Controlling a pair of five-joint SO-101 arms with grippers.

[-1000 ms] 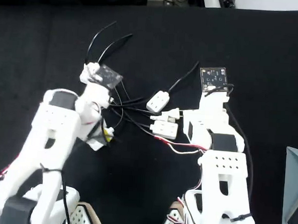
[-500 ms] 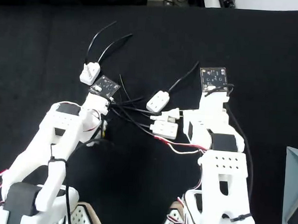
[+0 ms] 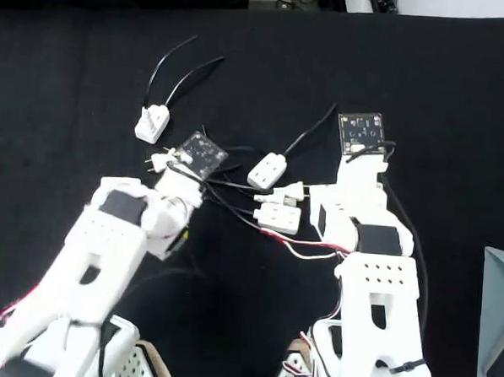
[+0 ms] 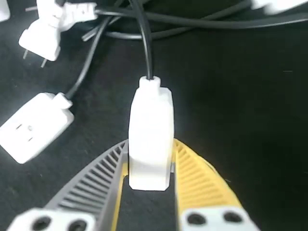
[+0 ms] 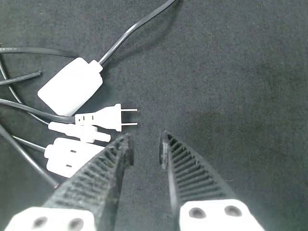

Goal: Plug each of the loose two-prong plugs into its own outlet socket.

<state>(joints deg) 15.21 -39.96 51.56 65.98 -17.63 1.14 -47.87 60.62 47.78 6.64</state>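
White socket (image 4: 150,134), black cord (image 4: 146,43); left gripper (image 4: 150,144) ribbed (1 finger grey, 1 yellow); right gripper (image 5: 144,139) black; table (image 3: 460,81) black.

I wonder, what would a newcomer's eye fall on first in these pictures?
The left tool, clamped on a white corded block, draws the eye first. Next comes the right tool, open over the black table, its tips beside a loose two-prong plug.
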